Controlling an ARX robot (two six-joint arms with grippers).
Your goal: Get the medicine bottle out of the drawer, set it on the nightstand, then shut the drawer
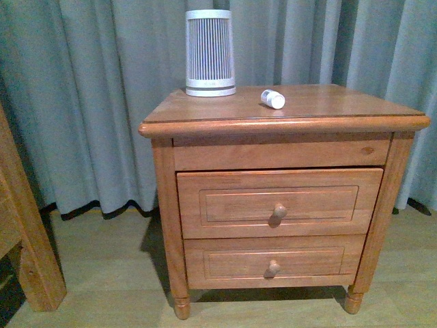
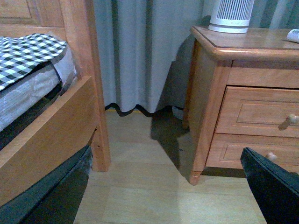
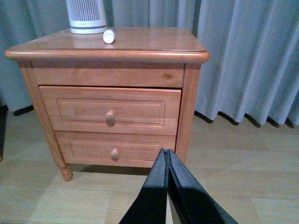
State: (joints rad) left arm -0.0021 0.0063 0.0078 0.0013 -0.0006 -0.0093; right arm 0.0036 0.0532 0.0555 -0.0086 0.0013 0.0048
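While the medicine bottle lies on its side atop the nightstand, cap toward front-right | left fingers apart, right fingers together, both well clear.

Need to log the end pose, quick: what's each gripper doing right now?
Left gripper: open, fingers wide apart, holding nothing.
Right gripper: shut, fingers pressed together, empty.

Front view: faces nightstand head-on, fairly near. Left wrist view: low, angled from bed side. Right wrist view: low, farther back, apparently right of center. All share nightstand.
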